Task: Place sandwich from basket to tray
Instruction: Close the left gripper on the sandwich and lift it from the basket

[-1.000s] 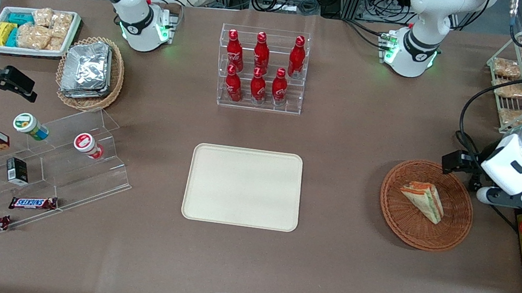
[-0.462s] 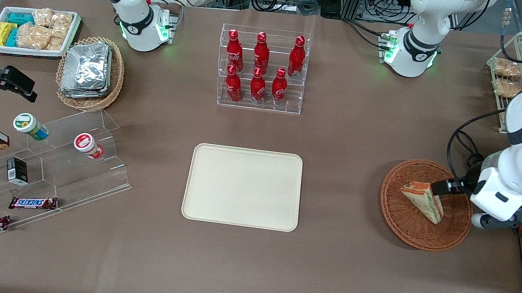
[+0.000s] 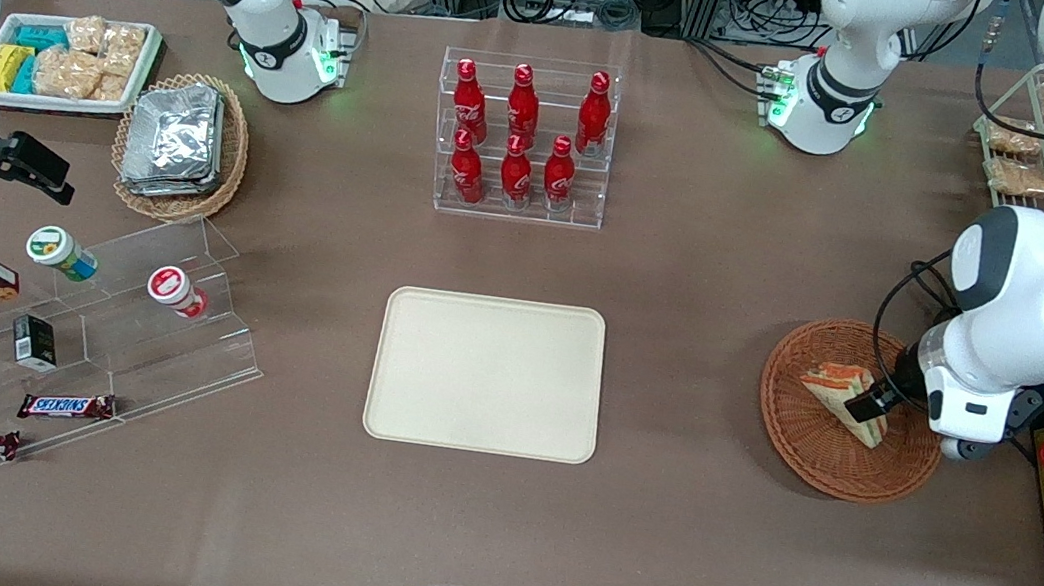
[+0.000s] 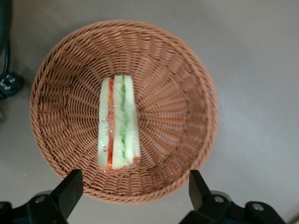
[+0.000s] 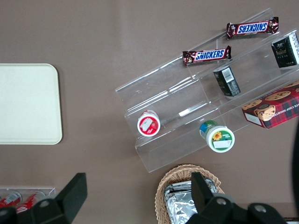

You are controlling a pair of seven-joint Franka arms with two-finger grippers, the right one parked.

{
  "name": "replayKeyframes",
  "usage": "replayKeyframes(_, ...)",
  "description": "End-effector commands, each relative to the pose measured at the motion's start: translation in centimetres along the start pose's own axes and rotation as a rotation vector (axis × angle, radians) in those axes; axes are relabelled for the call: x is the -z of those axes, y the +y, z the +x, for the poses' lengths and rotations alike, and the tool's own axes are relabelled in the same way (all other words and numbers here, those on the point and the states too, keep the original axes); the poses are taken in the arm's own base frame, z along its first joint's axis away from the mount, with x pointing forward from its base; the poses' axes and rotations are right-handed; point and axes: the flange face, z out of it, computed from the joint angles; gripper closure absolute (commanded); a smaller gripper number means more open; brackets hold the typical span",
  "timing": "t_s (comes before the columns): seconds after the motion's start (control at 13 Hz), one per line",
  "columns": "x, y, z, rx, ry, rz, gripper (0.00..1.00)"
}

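Right, I've got the claw (image 4: 135, 193) hanging over the basket (image 3: 799, 451), fingers spread wide and holding nothing. The sandwich (image 4: 118, 122) lies in the middle of the basket, filling edge up, and my wrist view has the two fingertips (image 4: 70, 189) straddling its line, well clear of it. So this is the approach step, with the grasp not yet made. Next I'd want to come straight down until the fingers flank the bread faces, then close gently, since that wrap looks slippery. The tray (image 3: 487, 373) waits at the middle of the surface (image 3: 706, 277), toward the parked arm's end from here.
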Motion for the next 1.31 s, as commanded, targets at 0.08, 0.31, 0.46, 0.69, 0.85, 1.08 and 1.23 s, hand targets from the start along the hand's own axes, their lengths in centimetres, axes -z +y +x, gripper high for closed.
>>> replayKeyframes(0.08, -4.1, -3.7, -0.7, 0.101, 0.040, -0.038, 0.00)
replayKeyframes(0.31, -6.5, -4.5, -0.3, 0.135, 0.041, -0.063, 0.00)
replayKeyframes(0.46, -7.1, -4.5, -0.3, 0.137, 0.032, -0.062, 0.00)
replayKeyframes(0.69, -9.4, -4.3, -0.3, 0.137, 0.001, -0.055, 0.00)
replayKeyframes(0.85, -10.8, -3.8, -0.1, 0.136, -0.003, -0.072, 0.00)
replayKeyframes(1.08, -10.3, -3.6, 0.5, 0.143, 0.003, -0.082, 0.50)
replayKeyframes(1.23, -9.5, -3.2, 0.8, 0.175, 0.015, -0.093, 1.00)
